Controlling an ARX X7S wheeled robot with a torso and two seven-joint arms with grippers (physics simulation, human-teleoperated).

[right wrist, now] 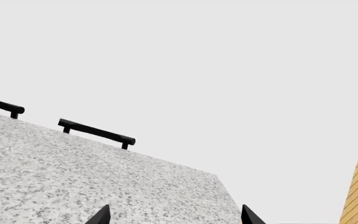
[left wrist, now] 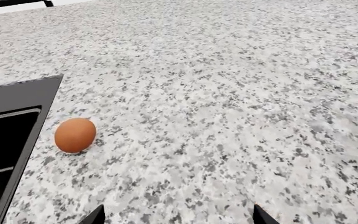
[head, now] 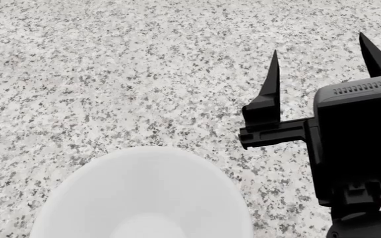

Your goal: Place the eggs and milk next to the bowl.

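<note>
Head view: right fingers point(head: 319, 62) spread, empty, beside smooth round bowl point(head: 144, 198) on speckled granite counter point(head: 111, 74)

A kitchen: speckled granite countertop point(head: 144, 64) beside a black sink point(left wrist: 8, 135), with a bowl point(head: 144, 198) and egg point(left wrist: 75, 135).

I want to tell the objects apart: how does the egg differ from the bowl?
The egg is orange-brown; the bowl is plain white. The egg is a closed oval, while the bowl is round and open, with nothing seen inside. The egg lies beside a black sink edge; the bowl sits near the right gripper. Both rest on the speckled granite counter.
</note>
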